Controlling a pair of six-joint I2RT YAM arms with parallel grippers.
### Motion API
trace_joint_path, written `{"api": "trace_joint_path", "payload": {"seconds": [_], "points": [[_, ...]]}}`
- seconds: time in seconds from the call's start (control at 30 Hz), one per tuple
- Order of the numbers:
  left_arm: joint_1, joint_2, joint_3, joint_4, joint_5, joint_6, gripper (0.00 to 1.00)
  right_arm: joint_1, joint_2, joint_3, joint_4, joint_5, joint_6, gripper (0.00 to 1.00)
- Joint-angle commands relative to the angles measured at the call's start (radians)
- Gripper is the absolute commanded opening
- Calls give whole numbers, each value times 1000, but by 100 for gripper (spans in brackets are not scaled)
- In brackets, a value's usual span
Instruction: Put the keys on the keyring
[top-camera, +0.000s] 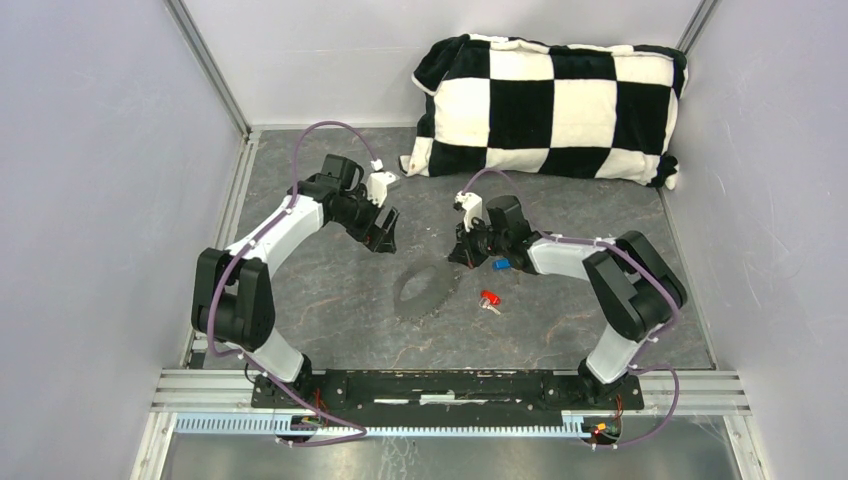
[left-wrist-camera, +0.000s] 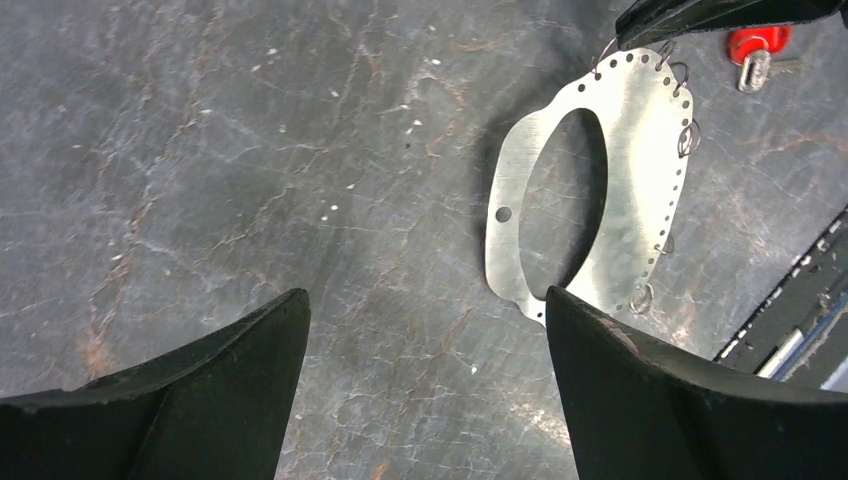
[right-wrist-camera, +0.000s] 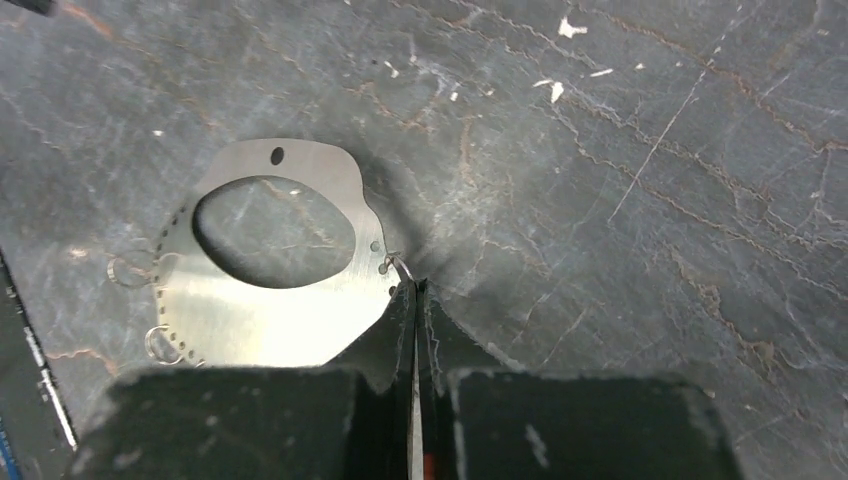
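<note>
Black fingers (right-wrist-camera: 398, 330) of your right gripper (right-wrist-camera: 415, 292) are pressed flat together, tip to tip. They meet at the rim of the keyring (right-wrist-camera: 260, 320), right at a small wire ring (right-wrist-camera: 397, 266) hung in one of its edge holes. You cannot tell from the wrist view whether that wire is pinched between the tips or only touches them.

The keyring lies near the middle of the table (top-camera: 330, 290), with its end at your right gripper raised off it. It shows as a thin, bright metal plate with an oval cut-out, a row of small holes along one long side and a few wire rings in them. Its long axis runs on a diagonal from near-left to far-right, and the far-right end is the one at your right gripper.

The blue key (top-camera: 500, 265) lies just beside the right wrist, toward the table's right edge; its heading is too small to read. The red key (top-camera: 489, 298) lies near the keyring on its right side, apart from it, with the blade toward the near edge.

Your left gripper (left-wrist-camera: 425, 295) stands wide apart with nothing between the fingers, over bare table on the far-left side of the keyring.

A black-and-white chequered cushion (top-camera: 550, 110) rests against the far edge, toward the far-right corner.
</note>
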Motion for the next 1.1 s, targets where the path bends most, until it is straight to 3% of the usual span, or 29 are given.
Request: {"api": "trace_joint_path", "payload": {"seconds": [0.0, 0.17, 0.3, 0.43, 0.57, 0.87, 1.07], "points": [[-10, -18, 35, -64, 119, 86, 94, 21, -120, -50, 119, -41, 53, 0], [-12, -108, 92, -236, 202, 231, 95, 75, -226, -120, 184, -27, 85, 0], [-22, -150, 196, -367, 169, 268, 87, 134, -322, -165, 234, 4, 101, 0], [-26, -215, 215, -429, 264, 300, 72, 187, -397, -159, 237, 27, 109, 0], [-79, -322, 148, -432, 346, 373, 59, 234, -473, -115, 188, 40, 97, 0], [-182, -449, 75, -311, 391, 339, 59, 362, -582, 14, -37, 190, -16, 0], [-227, -536, -17, -204, 380, 344, 52, 446, -587, 90, -171, 316, -82, 0]]}}
